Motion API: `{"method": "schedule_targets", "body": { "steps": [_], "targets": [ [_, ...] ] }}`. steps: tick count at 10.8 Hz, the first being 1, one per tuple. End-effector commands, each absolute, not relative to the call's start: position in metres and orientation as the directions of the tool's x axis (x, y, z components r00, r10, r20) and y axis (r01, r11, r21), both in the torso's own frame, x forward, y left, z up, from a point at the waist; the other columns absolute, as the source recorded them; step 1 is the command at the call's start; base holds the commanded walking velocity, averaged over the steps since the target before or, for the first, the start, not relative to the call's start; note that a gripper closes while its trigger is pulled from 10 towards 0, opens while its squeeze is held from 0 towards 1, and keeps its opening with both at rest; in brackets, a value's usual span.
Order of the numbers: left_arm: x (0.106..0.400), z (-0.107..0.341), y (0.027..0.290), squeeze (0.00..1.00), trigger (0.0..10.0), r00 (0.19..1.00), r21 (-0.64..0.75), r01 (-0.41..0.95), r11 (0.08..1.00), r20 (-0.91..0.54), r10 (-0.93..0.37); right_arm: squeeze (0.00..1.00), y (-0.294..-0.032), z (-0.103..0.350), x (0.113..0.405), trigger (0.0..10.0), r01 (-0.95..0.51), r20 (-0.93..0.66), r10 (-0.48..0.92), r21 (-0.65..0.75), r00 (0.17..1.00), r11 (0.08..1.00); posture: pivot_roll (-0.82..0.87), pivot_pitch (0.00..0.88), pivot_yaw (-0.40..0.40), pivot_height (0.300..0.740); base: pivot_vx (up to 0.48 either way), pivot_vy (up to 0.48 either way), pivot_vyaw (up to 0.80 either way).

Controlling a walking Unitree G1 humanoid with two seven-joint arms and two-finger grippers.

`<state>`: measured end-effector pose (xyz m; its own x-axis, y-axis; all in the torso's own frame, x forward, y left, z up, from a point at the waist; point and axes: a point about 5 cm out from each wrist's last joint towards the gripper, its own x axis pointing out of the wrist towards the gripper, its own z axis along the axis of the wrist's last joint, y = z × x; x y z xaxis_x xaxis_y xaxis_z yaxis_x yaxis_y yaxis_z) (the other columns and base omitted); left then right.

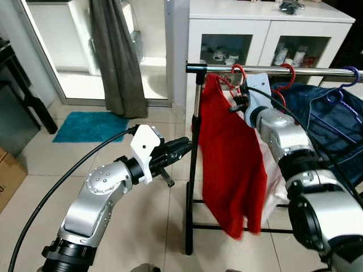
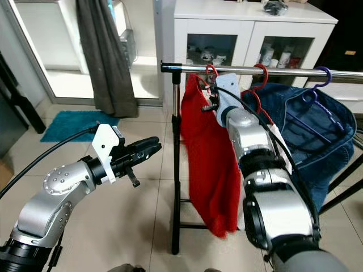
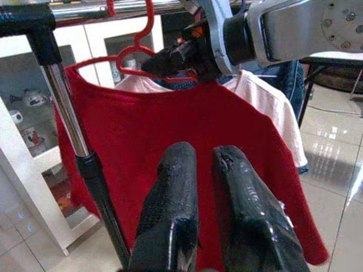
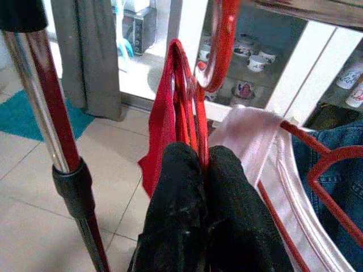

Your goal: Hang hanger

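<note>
White tiled floor (image 1: 153, 226) fills the lower part of the head views, with a grey curtain (image 1: 116, 56) and a teal mat (image 1: 91, 126) at upper left and a white cabinet (image 1: 266, 34) along the top behind a metal rail (image 1: 283, 71) carried on a black stand (image 1: 191, 187). Near the rail's left end, at upper centre, a red hanger (image 1: 238, 76) is held with its hook in front of the bar, and a red shirt (image 1: 229, 164) is draped from it down toward lower centre. Further right on the rail are seen a pale shirt (image 4: 255, 141) on another red hanger (image 1: 290, 72) and a denim garment (image 1: 329, 122) beside a purple hanger (image 1: 346, 82). The right gripper (image 4: 205, 170) is raised to the shirt's collar, just under the hook, and its fingers are pinched shut on the red hanger and the cloth around it. The left gripper (image 1: 178, 146) is held at centre left, apart from the stand, with its fingers drawn together on nothing. The hook is not yet seated, so the task is judged not yet done, with the hook still to be put over the bar before the release. Trouble could arise there: cloth caught between the fingers could be dragged as the arm is withdrawn, so that the hook is lifted off the bar and the shirt is dropped. The neighbouring hangers could also be knocked by the forearm.
</note>
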<state>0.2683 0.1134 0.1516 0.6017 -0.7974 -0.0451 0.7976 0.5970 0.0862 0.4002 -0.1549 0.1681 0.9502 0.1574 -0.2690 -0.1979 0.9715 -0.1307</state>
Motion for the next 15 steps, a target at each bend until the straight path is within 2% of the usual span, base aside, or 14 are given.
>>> {"method": "schedule_targets", "body": {
  "steps": [1, 4, 6, 8, 9, 11, 12, 15],
  "targets": [
    [0.268, 0.154, 0.114, 0.00, 10.0, 0.608, 0.099, 0.792, 0.602, -0.053, -0.792, 0.00, -0.155, 0.185, 0.406, 10.0, -0.179, -0.196, 0.153, -0.122, 0.969, 0.976, -0.08, 0.000, 0.025, 0.740, 0.000, 0.000, 0.00],
    [0.265, 0.154, 0.112, 0.00, 10.0, 0.592, 0.096, 0.804, 0.587, -0.049, -0.804, 0.00, -0.162, 0.197, 0.404, 10.0, -0.162, -0.055, 0.159, -0.062, 0.986, 0.985, -0.08, 0.001, 0.032, 0.740, 0.000, 0.000, 0.00],
    [0.266, 0.154, 0.111, 0.00, 10.0, 0.586, 0.096, 0.809, 0.580, -0.049, -0.809, 0.00, -0.161, 0.201, 0.405, 10.0, -0.172, -0.033, 0.171, -0.060, 0.985, 0.983, -0.08, 0.000, 0.037, 0.740, 0.000, 0.000, 0.00],
    [0.266, 0.154, 0.110, 0.00, 10.0, 0.583, 0.097, 0.811, 0.577, -0.051, -0.811, 0.00, -0.156, 0.194, 0.408, 10.0, -0.197, -0.113, 0.185, -0.110, 0.976, 0.974, -0.08, 0.000, 0.036, 0.740, 0.000, 0.000, 0.00],
    [0.266, 0.154, 0.111, 0.00, 10.0, 0.584, 0.098, 0.811, 0.577, -0.056, -0.810, 0.00, -0.150, 0.180, 0.407, 10.0, -0.234, -0.230, 0.196, -0.148, 0.953, 0.961, -0.07, 0.000, 0.031, 0.740, 0.000, 0.000, 0.00],
    [0.266, 0.153, 0.111, 0.00, 10.0, 0.583, 0.097, 0.811, 0.577, -0.064, -0.810, 0.00, -0.149, 0.162, 0.402, 10.0, -0.249, -0.338, 0.194, -0.128, 0.921, 0.960, -0.07, 0.000, 0.026, 0.740, 0.000, 0.000, 0.00],
    [0.266, 0.152, 0.111, 0.00, 10.0, 0.582, 0.096, 0.812, 0.575, -0.067, -0.811, 0.00, -0.150, 0.157, 0.400, 10.0, -0.250, -0.367, 0.190, -0.122, 0.911, 0.960, -0.07, 0.000, 0.028, 0.740, 0.000, 0.000, 0.00],
    [0.268, 0.151, 0.109, 0.00, 10.0, 0.579, 0.096, 0.814, 0.573, -0.072, -0.812, 0.00, -0.154, 0.167, 0.403, 10.0, -0.246, -0.308, 0.197, -0.127, 0.931, 0.961, -0.08, 0.000, 0.036, 0.740, 0.000, 0.000, 0.00]
  ]
}}
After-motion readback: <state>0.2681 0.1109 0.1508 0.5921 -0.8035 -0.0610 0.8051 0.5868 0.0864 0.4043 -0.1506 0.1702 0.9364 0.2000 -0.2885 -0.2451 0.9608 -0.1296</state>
